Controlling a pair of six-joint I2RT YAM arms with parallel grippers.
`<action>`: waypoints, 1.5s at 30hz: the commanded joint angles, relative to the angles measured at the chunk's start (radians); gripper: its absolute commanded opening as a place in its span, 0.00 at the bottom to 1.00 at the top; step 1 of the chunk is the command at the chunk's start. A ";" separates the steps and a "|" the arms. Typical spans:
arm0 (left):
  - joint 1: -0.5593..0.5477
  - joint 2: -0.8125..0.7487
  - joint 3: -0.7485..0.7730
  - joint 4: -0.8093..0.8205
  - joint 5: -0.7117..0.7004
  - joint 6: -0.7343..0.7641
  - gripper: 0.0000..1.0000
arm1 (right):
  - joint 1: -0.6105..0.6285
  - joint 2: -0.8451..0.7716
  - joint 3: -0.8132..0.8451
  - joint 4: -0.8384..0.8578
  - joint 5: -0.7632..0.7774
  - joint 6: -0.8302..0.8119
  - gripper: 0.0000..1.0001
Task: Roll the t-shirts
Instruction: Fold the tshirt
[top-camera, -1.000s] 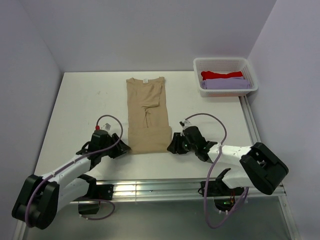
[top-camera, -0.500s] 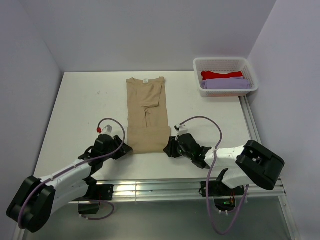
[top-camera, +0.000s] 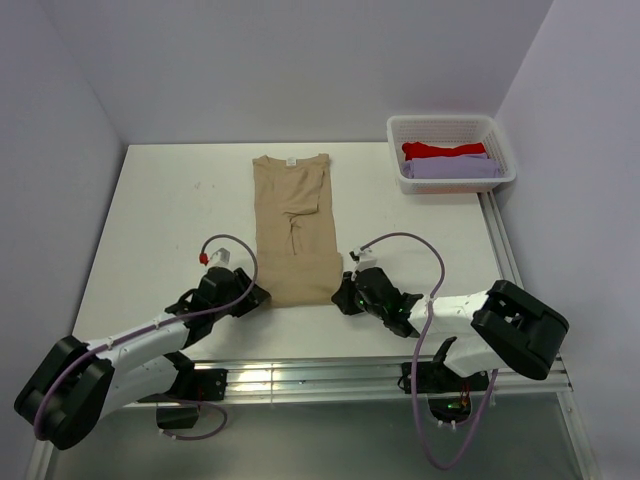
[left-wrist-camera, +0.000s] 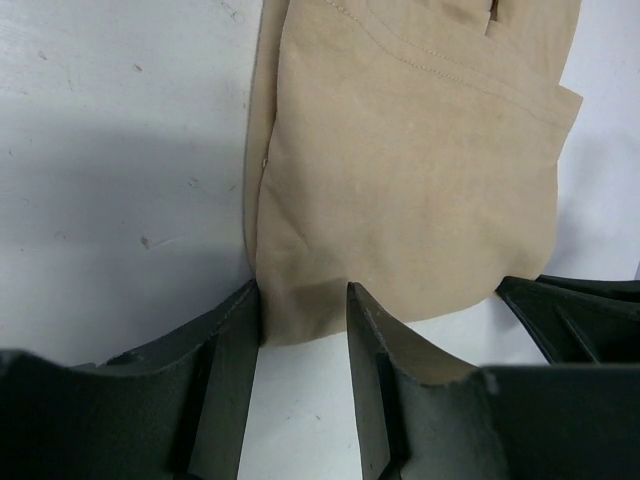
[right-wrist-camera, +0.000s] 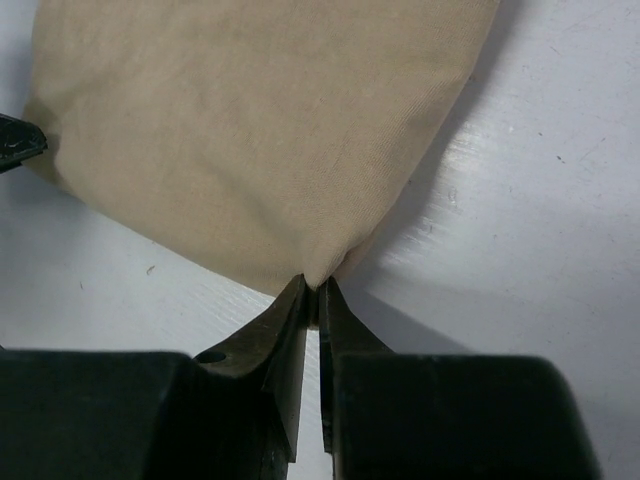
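Tan t-shirt (top-camera: 292, 230): lies flat in the middle of the tabletop (top-camera: 170, 200), folded into a long narrow strip, neck label (top-camera: 291, 159) at the far end and hem towards the arms
Left hand (left-wrist-camera: 303, 300): fingers apart, straddling the near left hem corner; cloth sits between them but is not pinched
Right hand (right-wrist-camera: 312, 290): fingers together, clamped on the near right hem corner, a small peak of cloth gathered at the tips
Other t-shirts: a red t-shirt (top-camera: 440, 150) and a lavender t-shirt (top-camera: 450, 167) lie in the white basket (top-camera: 440, 120) at the far right, well apart from the arms
How it should handle: light, soft and limp; layers likely to slide over one another and sag between two holds, with no stiffness to keep an edge straight
Where to hold: both hem corners, right at the edge and catching every layer, so the hem turns over evenly
Risk: one corner leading the other would likely skew the roll
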 joint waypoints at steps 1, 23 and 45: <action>-0.015 0.017 -0.004 -0.081 -0.057 -0.005 0.45 | 0.008 -0.004 0.008 -0.002 0.037 -0.002 0.12; -0.033 0.036 0.089 -0.289 0.015 0.009 0.24 | 0.011 -0.053 0.084 -0.263 -0.108 0.070 0.00; -0.036 0.003 0.045 -0.303 -0.021 -0.013 0.00 | 0.011 -0.042 0.070 -0.229 -0.107 0.078 0.00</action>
